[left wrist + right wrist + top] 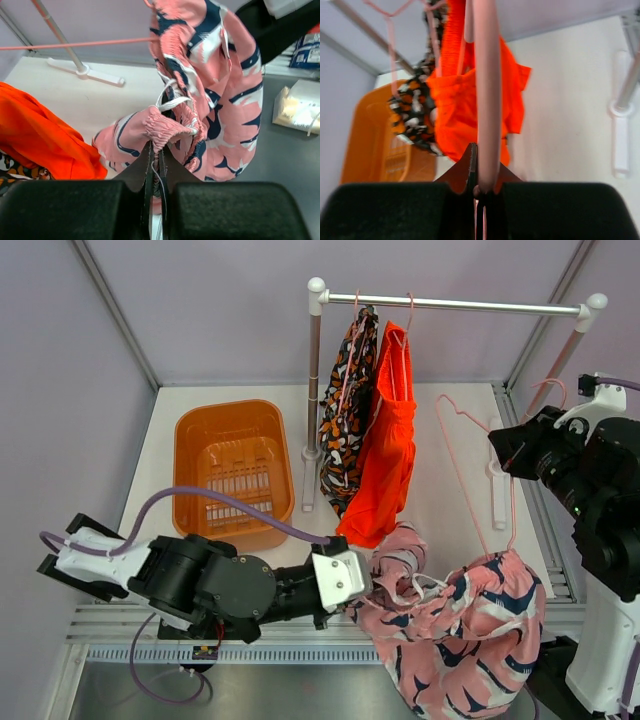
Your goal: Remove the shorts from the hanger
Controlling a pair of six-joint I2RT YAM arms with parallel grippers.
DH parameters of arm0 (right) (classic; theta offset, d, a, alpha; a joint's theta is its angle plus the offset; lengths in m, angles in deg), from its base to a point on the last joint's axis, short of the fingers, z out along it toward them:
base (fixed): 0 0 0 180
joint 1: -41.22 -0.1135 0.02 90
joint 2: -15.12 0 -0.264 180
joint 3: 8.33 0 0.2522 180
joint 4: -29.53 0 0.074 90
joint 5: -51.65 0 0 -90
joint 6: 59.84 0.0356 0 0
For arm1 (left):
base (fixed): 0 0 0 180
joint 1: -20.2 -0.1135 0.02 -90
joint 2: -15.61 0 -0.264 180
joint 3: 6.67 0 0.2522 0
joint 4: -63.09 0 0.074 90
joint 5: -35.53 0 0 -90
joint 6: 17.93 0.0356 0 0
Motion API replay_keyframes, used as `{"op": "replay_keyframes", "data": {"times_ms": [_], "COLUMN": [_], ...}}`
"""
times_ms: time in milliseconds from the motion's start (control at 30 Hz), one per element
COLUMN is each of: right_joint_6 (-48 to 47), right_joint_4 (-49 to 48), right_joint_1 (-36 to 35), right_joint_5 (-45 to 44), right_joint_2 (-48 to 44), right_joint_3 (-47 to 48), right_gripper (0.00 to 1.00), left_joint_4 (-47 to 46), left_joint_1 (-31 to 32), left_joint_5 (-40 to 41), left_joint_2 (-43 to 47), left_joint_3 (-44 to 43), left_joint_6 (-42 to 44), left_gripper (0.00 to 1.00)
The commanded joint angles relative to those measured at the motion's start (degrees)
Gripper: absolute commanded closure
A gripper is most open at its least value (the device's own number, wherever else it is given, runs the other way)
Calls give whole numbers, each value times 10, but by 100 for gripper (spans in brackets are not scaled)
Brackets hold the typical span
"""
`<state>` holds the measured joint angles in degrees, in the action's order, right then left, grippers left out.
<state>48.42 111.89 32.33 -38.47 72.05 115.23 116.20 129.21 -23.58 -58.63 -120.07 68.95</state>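
Observation:
The pink shorts (462, 630) with navy and white shapes hang bunched over the near table edge. My left gripper (368, 585) is shut on their gathered waistband (162, 131), the cloth pinched between its jaws (156, 152). My right gripper (505, 452) is shut on the thin pink hanger (478, 480), whose rod (487, 95) runs up from the jaws (485, 186). The hanger's lower end meets the top of the pink shorts (215, 75); I cannot tell if they are still hooked on. Plain orange shorts (390, 445) and black patterned shorts (348, 410) hang on their own hangers from the rail (470, 306).
An orange basket (232, 472) sits on the table at the left, behind my left arm. The white rack's posts and feet (498, 480) stand at mid-table and at the right. Boxes (297, 107) lie on the grey surface beyond the table edge.

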Motion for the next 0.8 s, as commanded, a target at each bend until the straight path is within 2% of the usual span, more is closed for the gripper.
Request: {"op": "replay_keyframes", "data": {"times_ms": [0,67,167,300,467,500,567,700,767], "right_joint_6": [45,44,36,47,67,69,85,95,96], "right_joint_4": [-58,-62,-52,-98,-169,-208,-260,-347,-376], "right_joint_1": [-2,-2,-2,-2,-2,-2,-2,-3,-3], "right_joint_5": [128,106,85,118,147,173,215,226,234], "right_joint_2": [0,3,13,0,-17,-26,-61,-112,-137], "right_joint_3": [30,31,46,33,26,5,-46,-101,-128], "right_gripper": [100,100,100,100,100,100,100,100,100], "left_joint_4": [-2,15,39,75,63,51,35,-24,-49], "left_joint_1": [0,6,35,59,66,65,66,66,65], "left_joint_5": [-19,-113,-172,-213,-206,-202,-158,-151,-112], "left_joint_2": [-41,-68,-112,-166,-159,-153,-128,-65,-23], "left_joint_3": [-12,-28,-44,-73,-58,-44,-29,10,24], "left_joint_6": [27,28,48,54,55,55,57,66,73], "left_gripper": [100,100,100,100,100,100,100,100,100]}}
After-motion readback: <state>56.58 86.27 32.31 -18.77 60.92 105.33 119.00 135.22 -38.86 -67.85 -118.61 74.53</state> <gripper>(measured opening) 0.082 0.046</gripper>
